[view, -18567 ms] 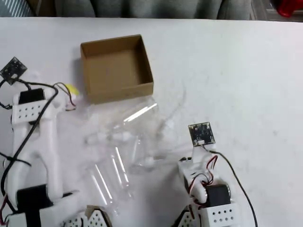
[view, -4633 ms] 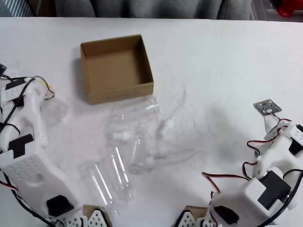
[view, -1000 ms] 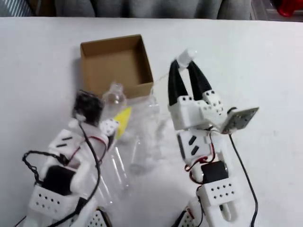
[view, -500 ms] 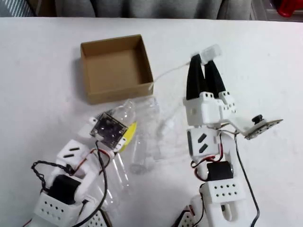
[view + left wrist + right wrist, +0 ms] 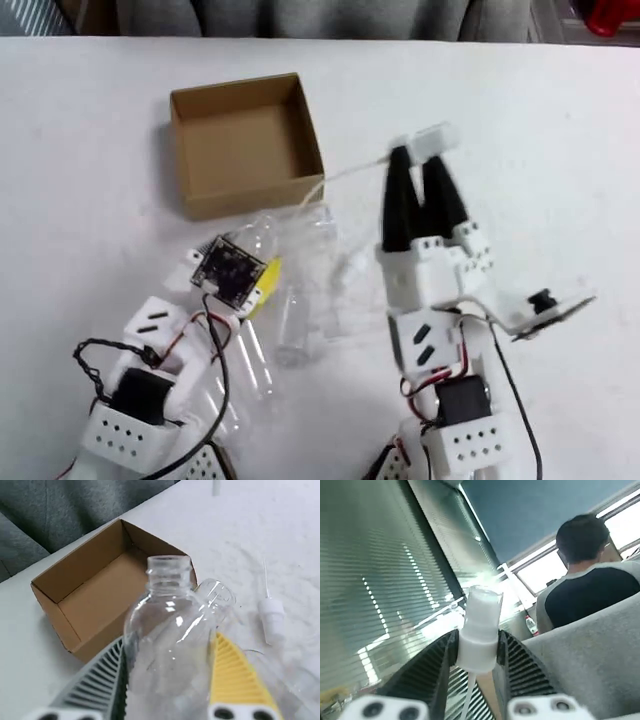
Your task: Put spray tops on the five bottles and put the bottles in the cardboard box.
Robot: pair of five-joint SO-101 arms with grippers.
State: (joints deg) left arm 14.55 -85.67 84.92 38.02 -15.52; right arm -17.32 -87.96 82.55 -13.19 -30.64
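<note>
My left gripper [image 5: 167, 680] is shut on a clear open-necked bottle [image 5: 169, 645], held upright between a grey and a yellow finger just in front of the cardboard box [image 5: 95, 600]. In the high view the same gripper [image 5: 262, 272] sits below the box [image 5: 245, 140], over the pile of clear bottles [image 5: 290, 320]. My right gripper [image 5: 420, 180] is shut on a white spray top [image 5: 425, 140] whose thin tube trails toward the box. The right wrist view has that spray top [image 5: 479, 630] pinched between black fingers [image 5: 435, 665].
Several clear bottles and loose spray tops [image 5: 270, 617] lie on the white table between the arms. The box stands open and empty at the back left. The table's right and far sides have free room.
The right gripper with the spray top has drawn back slightly toward the left and nearer. The left arm with its bottle has barely shifted.
</note>
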